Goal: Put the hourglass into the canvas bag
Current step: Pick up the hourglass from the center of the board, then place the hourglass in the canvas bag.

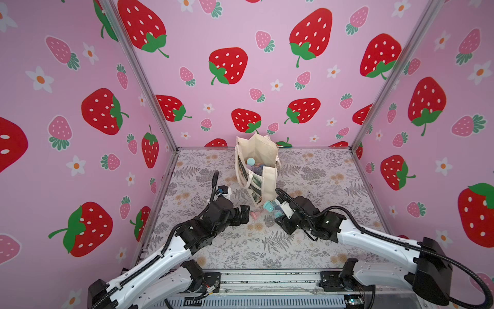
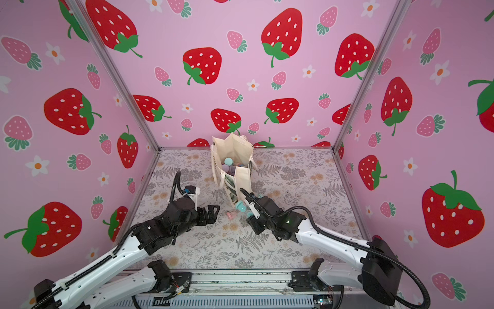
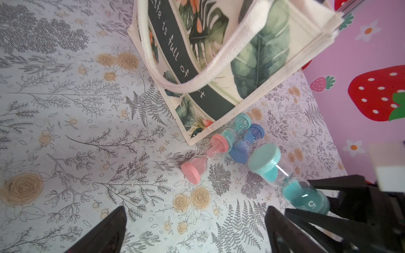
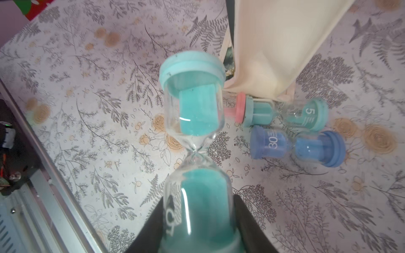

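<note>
A teal hourglass [image 4: 195, 114] marked 5 sits between the jaws of my right gripper [image 4: 198, 202], which is shut on one glass bulb. Its free teal cap points at the near corner of the canvas bag [image 4: 280, 43]. In both top views the held hourglass [image 1: 268, 206] [image 2: 240, 206] hangs just in front of the upright, open-topped bag [image 1: 270, 179] [image 2: 243, 179]. The left wrist view shows the bag's leaf print and dark lettered band [image 3: 258, 54] and the held hourglass [image 3: 285, 175]. My left gripper [image 3: 195, 210] [image 1: 244, 214] stands open and empty over the mat, left of the hourglasses.
Three more hourglasses lie on the mat at the bag's near corner: a pink one [image 3: 197, 160] [image 1: 255, 215], a teal one [image 4: 285, 116] and a blue one [image 4: 295, 146] marked 30. Several coloured round caps [image 1: 251, 163] show inside the bag. Strawberry-print walls enclose the mat.
</note>
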Controlling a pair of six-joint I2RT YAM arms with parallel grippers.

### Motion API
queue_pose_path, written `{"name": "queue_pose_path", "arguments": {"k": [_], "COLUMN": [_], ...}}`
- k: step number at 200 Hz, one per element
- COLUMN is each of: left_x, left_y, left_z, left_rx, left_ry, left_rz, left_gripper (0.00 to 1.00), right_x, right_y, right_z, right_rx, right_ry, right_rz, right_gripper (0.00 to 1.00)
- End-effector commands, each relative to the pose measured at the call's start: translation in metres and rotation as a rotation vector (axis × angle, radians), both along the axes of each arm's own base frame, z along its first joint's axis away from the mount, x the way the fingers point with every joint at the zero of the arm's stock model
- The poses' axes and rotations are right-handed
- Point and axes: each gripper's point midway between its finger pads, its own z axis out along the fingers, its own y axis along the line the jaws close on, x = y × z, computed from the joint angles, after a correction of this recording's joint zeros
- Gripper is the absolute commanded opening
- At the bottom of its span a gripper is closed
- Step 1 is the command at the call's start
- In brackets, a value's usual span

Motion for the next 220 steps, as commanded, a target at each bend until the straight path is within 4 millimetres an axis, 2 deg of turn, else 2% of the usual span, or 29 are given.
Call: {"name": "queue_pose_path", "arguments": {"k": [1, 47, 77, 115, 139, 175, 220], "left_x": [0.005, 0.014, 0.022, 0.034, 0.04, 0.052, 0.067], "left_y": [0.008, 0.015, 0.016, 0.014, 0.012, 0.017, 0.026], "left_z": [0.031, 0.069, 0.09, 0.102, 0.104, 0.099, 0.096], "left_rx": [0.028, 0.051, 0.045, 0.053, 0.059, 0.067, 0.048], "left_ry": [-0.079, -0.163, -0.212, -0.231, -0.235, -0.216, -0.198], "left_rz": [0.018, 0.017, 0.018, 0.006, -0.001, 0.005, 0.03], "left_gripper": [0.99, 0.99, 0.99, 0.99, 0.99, 0.99, 0.99], "right_x": [0.004, 0.021, 0.045, 0.079, 0.103, 0.141, 0.184], "right_y": [-0.005, 0.0, 0.006, 0.022, 0.035, 0.061, 0.084], "right_z": [0.03, 0.09, 0.126, 0.16, 0.171, 0.176, 0.165], "right_rx": [0.018, 0.067, 0.099, 0.133, 0.16, 0.191, 0.141], "right_ry": [-0.028, -0.098, -0.137, -0.169, -0.171, -0.125, -0.132], "right_rz": [-0.036, -0.08, -0.136, -0.163, -0.174, -0.165, -0.181], "right_gripper": [0.36, 0.35, 0.34, 0.34, 0.34, 0.34, 0.34]}}
